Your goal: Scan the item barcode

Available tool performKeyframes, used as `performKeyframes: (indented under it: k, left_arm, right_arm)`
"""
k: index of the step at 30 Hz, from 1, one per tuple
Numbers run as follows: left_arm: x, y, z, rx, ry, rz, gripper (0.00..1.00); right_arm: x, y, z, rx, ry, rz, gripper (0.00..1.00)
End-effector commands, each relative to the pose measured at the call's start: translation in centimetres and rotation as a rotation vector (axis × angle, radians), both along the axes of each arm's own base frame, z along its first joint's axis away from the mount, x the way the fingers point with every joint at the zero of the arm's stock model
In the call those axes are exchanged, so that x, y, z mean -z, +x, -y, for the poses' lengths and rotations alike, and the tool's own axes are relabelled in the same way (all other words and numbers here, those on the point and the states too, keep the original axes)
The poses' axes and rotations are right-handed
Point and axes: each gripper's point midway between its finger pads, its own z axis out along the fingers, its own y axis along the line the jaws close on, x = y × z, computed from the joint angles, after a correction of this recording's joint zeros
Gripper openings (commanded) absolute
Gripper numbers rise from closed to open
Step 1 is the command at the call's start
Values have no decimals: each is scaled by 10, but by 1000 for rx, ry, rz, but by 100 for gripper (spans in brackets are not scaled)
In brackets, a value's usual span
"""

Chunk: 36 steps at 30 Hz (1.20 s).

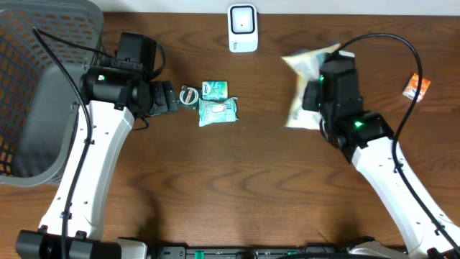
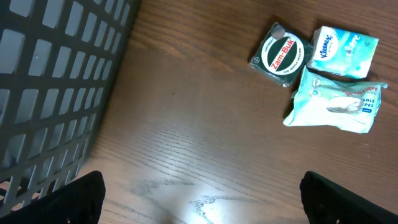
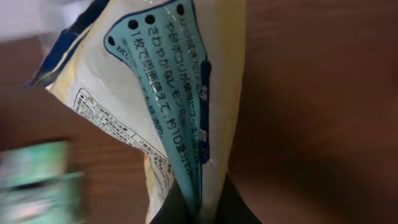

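Note:
My right gripper [image 3: 200, 208] is shut on a pale yellow and teal packet [image 3: 168, 93] printed with Japanese text, pinched by its seam. From above, that packet [image 1: 305, 83] hangs over the table right of centre, under the right arm. A white barcode scanner [image 1: 243, 28] stands at the table's back edge, left of the packet. My left gripper [image 2: 199, 196] is open above bare wood, nothing between its fingers. Up and to the right of it lie a round Zam-Buk tin [image 2: 281, 55], a Kleenex pack [image 2: 345, 51] and a wipes pack [image 2: 336, 102].
A grey mesh basket [image 1: 43, 86] fills the left end of the table and shows as a grid wall [image 2: 56, 81] in the left wrist view. A small orange packet [image 1: 415, 87] lies at the far right.

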Motion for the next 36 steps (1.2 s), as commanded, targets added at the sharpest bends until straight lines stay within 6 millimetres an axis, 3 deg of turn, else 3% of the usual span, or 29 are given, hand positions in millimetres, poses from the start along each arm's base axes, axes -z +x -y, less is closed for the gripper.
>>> performKeyframes:
  k: [1,6,9,11,15,18,21,22,25,30,36]
  left_arm:
    - [-1,0,-4,-12,14,2,99]
    - [-1,0,-4,-12,14,2,98]
    - [-1,0,-4,-12,14,2,99]
    - [-1,0,-4,-12,14,2,99]
    - [-1,0,-4,-12,14,2,99]
    - [-1,0,-4,-12,14,2,99]
    - [-1,0,-4,-12,14,2,99]
    - [-1,0,-4,-12,14,2,99]
    - [-1,0,-4,-12,14,2,99]
    - [-1,0,-4,-12,14,2,98]
    - [-1,0,-4,-12,14,2,99]
  right_arm:
    - [-17,-11,62,215,-448,2,1]
    - [21,-21,82,251,-683,-175,1]
    - [46,-21,82,231,-758,-256,1]
    - [61,-20,72,193,-787,-287,8]
    - [84,-22,32,56,-746,-312,17]
    - [105,-29,-12,-83,-613,-331,23]
    - [114,-36,-50,-145,-485,-319,24]
    - [114,-37,-54,-145,-471,-312,26]
    - [109,-36,-68,-144,-444,-274,55]
    - [96,-23,-60,-109,-440,-249,69]
    - [111,-15,-12,-41,-516,-329,81]
